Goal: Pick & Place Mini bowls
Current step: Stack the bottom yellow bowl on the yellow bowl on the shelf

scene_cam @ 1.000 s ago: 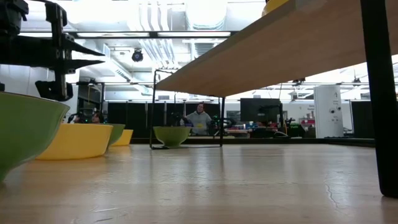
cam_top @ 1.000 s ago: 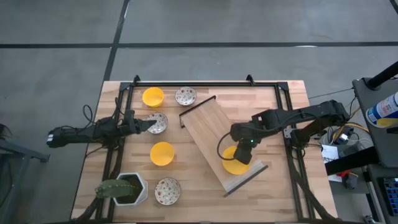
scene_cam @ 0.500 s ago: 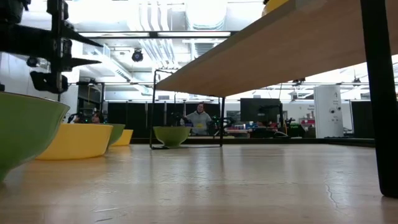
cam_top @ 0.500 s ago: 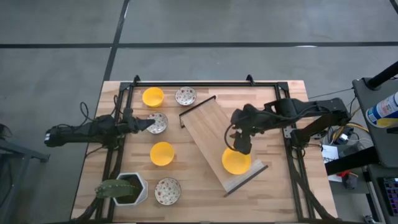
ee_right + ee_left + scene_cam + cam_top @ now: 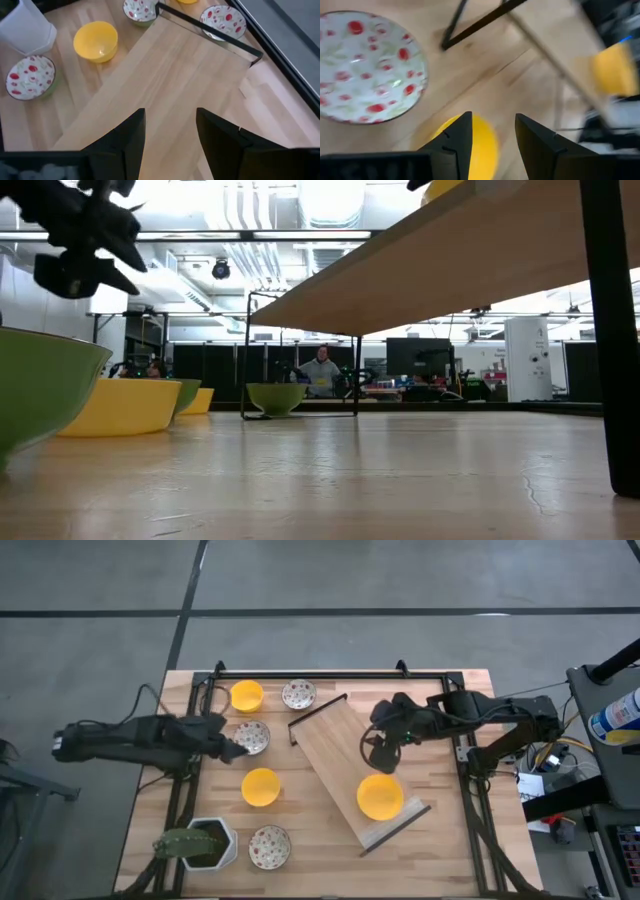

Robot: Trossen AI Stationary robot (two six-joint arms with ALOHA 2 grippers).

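Six mini bowls show in the high view. A yellow bowl (image 5: 380, 796) sits on a raised wooden board (image 5: 330, 740). On the table stand two yellow bowls (image 5: 246, 696) (image 5: 261, 787) and three white red-patterned ones (image 5: 298, 694) (image 5: 252, 737) (image 5: 269, 846). My left gripper (image 5: 236, 752) hangs open just left of the middle patterned bowl (image 5: 367, 67) and above the middle yellow bowl (image 5: 476, 145), touching neither. My right gripper (image 5: 379, 754) is open above the board (image 5: 190, 75), on the far side of the bowl that sits there.
A white pot with a green plant (image 5: 200, 843) stands at the near left corner. A black frame (image 5: 310, 677) runs along the table's edges. The board stands on dark legs (image 5: 608, 330), with room under it in the low view.
My right gripper has risen off the yellow bowl on the board and gone toward the far edge; the bowl stays where it was. My left gripper has stayed near the middle patterned bowl and tipped downward; that bowl has not moved.
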